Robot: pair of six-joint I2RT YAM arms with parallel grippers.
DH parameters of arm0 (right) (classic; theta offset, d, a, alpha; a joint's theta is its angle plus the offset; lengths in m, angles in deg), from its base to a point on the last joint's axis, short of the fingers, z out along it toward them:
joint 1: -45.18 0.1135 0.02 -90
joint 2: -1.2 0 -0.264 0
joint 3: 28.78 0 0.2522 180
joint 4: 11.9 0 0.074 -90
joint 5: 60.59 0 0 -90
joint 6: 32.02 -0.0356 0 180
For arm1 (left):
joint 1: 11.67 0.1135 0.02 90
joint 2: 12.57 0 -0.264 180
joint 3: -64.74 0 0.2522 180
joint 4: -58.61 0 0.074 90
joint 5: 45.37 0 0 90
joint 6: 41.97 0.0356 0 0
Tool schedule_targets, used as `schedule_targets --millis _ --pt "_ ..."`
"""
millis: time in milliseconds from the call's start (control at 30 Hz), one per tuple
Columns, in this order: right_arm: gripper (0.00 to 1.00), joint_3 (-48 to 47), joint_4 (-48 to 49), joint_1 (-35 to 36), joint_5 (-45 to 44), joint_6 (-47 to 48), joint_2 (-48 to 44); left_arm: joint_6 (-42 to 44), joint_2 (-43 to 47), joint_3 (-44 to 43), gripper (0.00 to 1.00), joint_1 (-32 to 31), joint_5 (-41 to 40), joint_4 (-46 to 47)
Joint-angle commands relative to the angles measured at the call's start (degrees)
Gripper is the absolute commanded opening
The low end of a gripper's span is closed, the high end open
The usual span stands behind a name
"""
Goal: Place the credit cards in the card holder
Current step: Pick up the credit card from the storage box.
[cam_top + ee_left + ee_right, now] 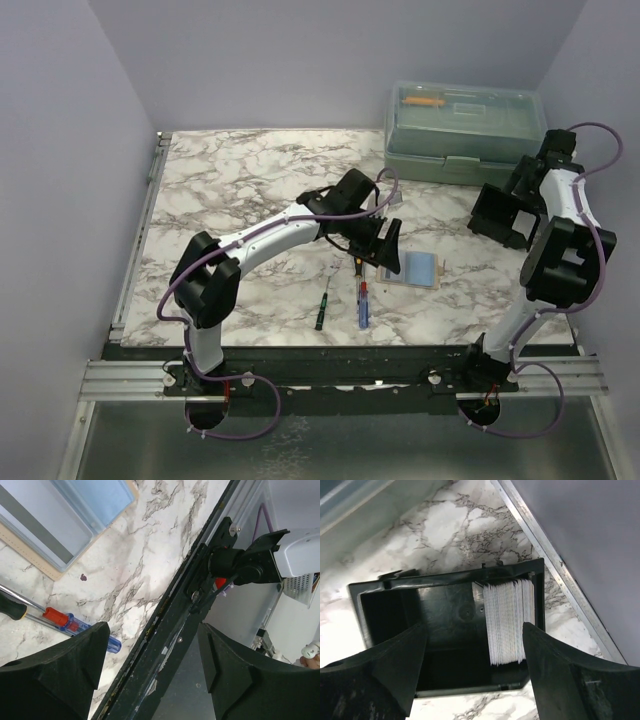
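The tan card holder [385,271] lies flat on the marble just right of centre. Bluish-grey credit cards [418,269] lie on top of it. In the left wrist view the cards [75,510] and the holder's stitched tan edge [32,559] show at the top left. My left gripper [387,248] hangs open and empty just left of the holder; in its own view it [152,652] points at the table's near edge. My right gripper [475,652] is open and empty above a black tray [445,605] that holds a pack of thin white cards [507,620] standing on edge.
Three screwdrivers [363,304] [321,311] lie near the front, close to the holder; the red-and-blue handle [70,626] sits by my left finger. The translucent green toolbox [465,120] stands at the back right. The black tray [492,218] is at the right, near the metal table rail [570,580].
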State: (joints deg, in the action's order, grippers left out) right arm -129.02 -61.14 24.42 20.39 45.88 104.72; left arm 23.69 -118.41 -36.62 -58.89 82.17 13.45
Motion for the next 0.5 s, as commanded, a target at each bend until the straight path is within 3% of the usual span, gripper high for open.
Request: schedule_targets --millis 0,467 --pt "0.8 -3.47 -2.57 0.05 -3.6 2.49 4.99 0.8 1.8 0.69 0.78 0.36 1.48 0.05" --pt "0.77 -2.0 -1.81 0.14 -11.12 5.04 9.74 -1.19 -0.81 0.84 0.79 3.82 5.9 1.72"
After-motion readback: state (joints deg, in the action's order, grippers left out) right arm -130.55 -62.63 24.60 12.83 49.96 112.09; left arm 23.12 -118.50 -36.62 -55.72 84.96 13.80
